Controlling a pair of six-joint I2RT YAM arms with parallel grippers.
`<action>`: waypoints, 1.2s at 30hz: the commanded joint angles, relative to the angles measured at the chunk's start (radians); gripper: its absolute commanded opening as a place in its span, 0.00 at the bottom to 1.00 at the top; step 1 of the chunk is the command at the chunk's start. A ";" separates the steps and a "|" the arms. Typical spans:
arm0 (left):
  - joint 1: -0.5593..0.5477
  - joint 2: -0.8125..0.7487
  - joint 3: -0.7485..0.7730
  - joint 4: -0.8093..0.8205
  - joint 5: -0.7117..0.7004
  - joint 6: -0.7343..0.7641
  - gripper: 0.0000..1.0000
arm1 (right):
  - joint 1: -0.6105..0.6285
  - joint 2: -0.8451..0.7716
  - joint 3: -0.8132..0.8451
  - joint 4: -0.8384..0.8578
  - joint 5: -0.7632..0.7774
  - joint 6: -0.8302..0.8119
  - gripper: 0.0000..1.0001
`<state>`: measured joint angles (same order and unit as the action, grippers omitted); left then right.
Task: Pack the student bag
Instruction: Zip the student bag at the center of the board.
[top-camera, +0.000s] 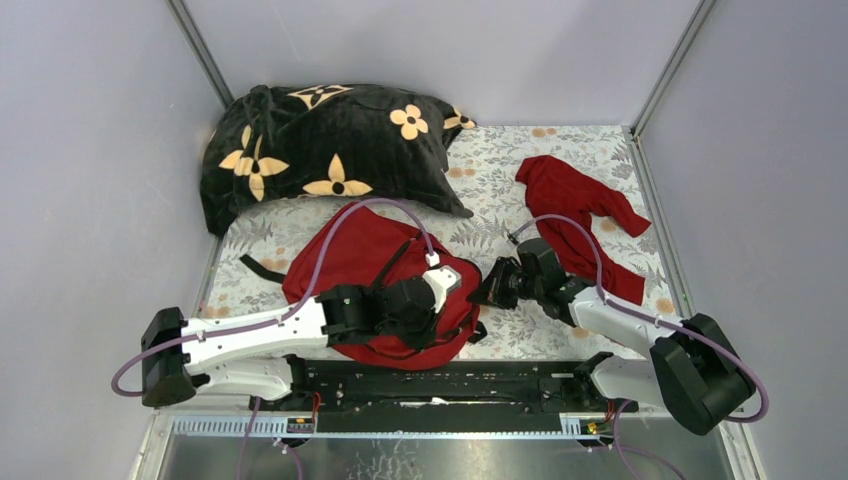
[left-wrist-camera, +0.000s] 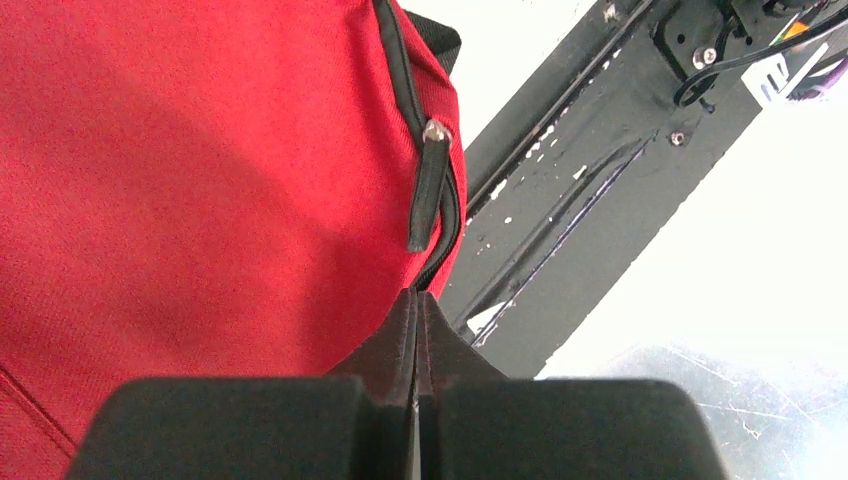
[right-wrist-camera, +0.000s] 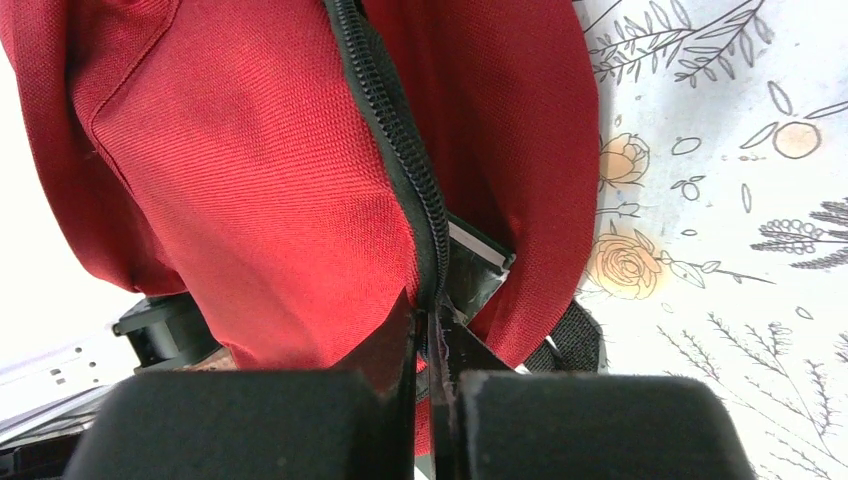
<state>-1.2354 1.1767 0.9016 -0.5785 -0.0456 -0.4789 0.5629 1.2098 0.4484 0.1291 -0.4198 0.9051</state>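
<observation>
The student bag (top-camera: 365, 265), a dark-red backpack with black zipper lines, lies on the floral mat in front of both arms. My left gripper (top-camera: 445, 295) rests on its near right corner. In the left wrist view its jaws (left-wrist-camera: 418, 300) are pressed together on the bag's (left-wrist-camera: 200, 180) zipper seam, just below a loose black zipper pull (left-wrist-camera: 430, 190). My right gripper (top-camera: 487, 290) is at the bag's right edge. In the right wrist view it (right-wrist-camera: 428, 325) is shut on the bag's (right-wrist-camera: 250, 170) black zipper line, beside a gap that shows a dark flat item (right-wrist-camera: 478, 268) inside.
A black plush blanket with orange flowers (top-camera: 320, 150) is heaped at the back left. A limp red garment (top-camera: 580, 215) lies at the back right, beside my right arm. The black base rail (top-camera: 440, 380) runs along the near edge, close to the bag's corner (left-wrist-camera: 580, 200).
</observation>
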 joint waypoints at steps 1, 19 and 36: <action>-0.016 -0.023 -0.032 0.005 0.014 -0.042 0.00 | -0.002 -0.075 0.051 -0.035 0.113 -0.053 0.00; 0.128 0.104 -0.008 0.176 0.182 -0.105 0.95 | -0.003 -0.119 0.067 -0.077 0.094 -0.095 0.00; 0.126 0.189 0.008 0.250 0.333 -0.075 0.50 | -0.002 -0.096 0.079 -0.077 0.045 -0.103 0.00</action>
<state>-1.1099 1.3621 0.9012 -0.3973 0.2424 -0.5728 0.5629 1.1069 0.4854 0.0345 -0.3580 0.8219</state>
